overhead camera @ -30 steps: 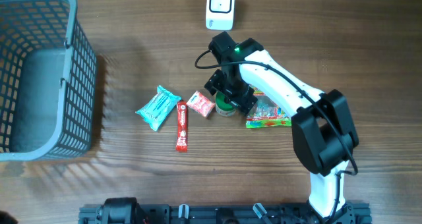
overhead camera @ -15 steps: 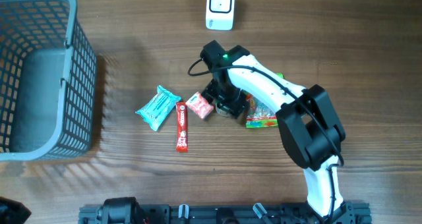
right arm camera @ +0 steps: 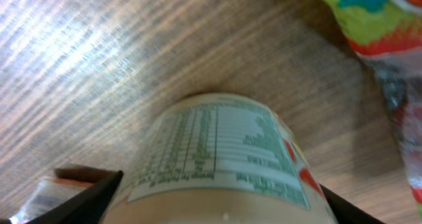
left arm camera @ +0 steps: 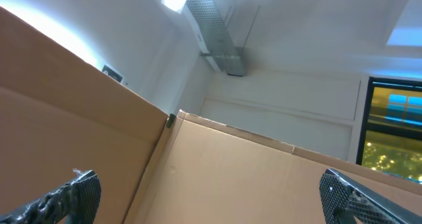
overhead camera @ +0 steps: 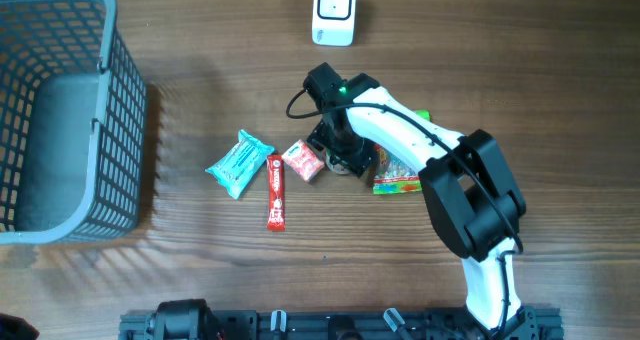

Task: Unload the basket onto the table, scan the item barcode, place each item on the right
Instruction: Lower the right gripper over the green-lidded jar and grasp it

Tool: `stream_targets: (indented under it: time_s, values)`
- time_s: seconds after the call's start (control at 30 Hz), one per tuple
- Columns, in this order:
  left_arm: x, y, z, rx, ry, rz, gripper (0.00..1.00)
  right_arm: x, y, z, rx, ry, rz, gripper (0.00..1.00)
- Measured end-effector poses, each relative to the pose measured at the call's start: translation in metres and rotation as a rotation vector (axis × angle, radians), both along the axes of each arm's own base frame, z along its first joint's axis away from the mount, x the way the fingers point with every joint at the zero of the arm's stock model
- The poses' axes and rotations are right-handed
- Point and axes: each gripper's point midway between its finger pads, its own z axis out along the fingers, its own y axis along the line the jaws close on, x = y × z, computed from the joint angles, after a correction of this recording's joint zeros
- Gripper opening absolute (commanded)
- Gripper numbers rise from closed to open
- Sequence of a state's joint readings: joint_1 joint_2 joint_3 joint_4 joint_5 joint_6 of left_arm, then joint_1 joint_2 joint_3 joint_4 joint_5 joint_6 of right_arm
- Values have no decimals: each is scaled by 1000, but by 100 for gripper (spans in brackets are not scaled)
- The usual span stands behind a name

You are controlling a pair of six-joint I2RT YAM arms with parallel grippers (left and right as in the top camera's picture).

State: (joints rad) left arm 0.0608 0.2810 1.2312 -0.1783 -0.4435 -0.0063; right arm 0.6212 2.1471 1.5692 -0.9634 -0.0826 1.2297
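Wooden table (overhead camera: 200, 280) (cardboard panels (left arm camera: 231, 178) beyond)

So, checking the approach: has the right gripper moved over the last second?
Yes. The right gripper has shifted left, closer to the red packet; its green-lit wrist now sits below the white scanner, not right of it.

Bright, even light overhead; glare on the tabletop (right arm camera: 86, 46) and soft-focus jar (right arm camera: 217, 151) at the right wrist.
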Motion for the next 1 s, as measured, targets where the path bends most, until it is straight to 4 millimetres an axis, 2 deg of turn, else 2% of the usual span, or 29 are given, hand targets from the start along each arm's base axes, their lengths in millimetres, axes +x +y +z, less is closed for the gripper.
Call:
stream_targets:
  time_s: [0.07,0.2,0.4,0.6,0.7,0.83,1.0]
  values:
    - [0,0,0,0,0,0,100,0,0,0,7,-10,0,80]
    - [0,0,0,0,0,0,100,-1,0,0,9,-10,8,61]
    - [-1,0,1,0,-3,0,100,-5,-1,1,25,10,73,57]
    - [-4,0,4,-1,-25,3,100,-25,-6,9,147,165,155,52]
    - [4,2,-5,-11,27,9,100,-37,-8,16,257,262,196,52]
    - [17,5,-23,-33,121,13,100,-42,-9,35,437,328,260,53]
    - [45,7,-71,-155,290,-59,100,-56,-13,54,571,391,322,54]
